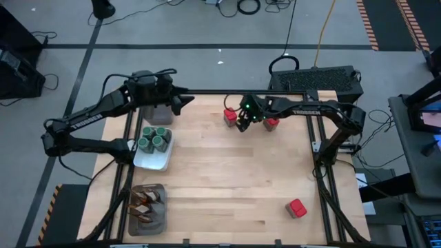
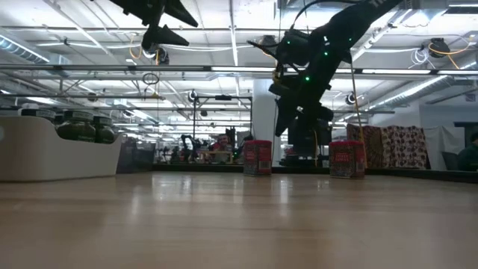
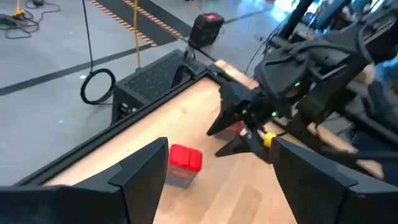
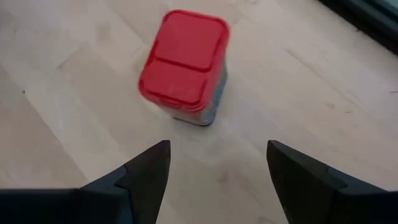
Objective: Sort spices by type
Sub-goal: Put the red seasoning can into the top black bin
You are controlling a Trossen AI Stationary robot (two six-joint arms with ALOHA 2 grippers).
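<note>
Green-lidded jars (image 1: 154, 140): I count them gathered in the white dish (image 1: 156, 162) at the table's left side; this kind looks sorted.
Brown-orange sachets (image 1: 146, 202): lying together in the grey mesh tray (image 1: 149, 225) at the near left corner; also sorted, as far as I can see.
Red boxes: three loose on the bare wood. One (image 1: 229, 116) sits at the far edge just left of my right gripper, a second (image 1: 272, 124) just right of it, a third (image 1: 297, 208) well apart near the right front corner.
Right gripper (image 1: 242, 125): I hold it above the far edge between the two far boxes, fingers spread and empty; its wrist camera looks down on a red box (image 4: 184, 65) just beyond the fingertips.
Left gripper (image 1: 185, 101): parked high at the far left, fingers apart, nothing in them.
Remaining: I judge the red boxes are the only kind left to collect.
</note>
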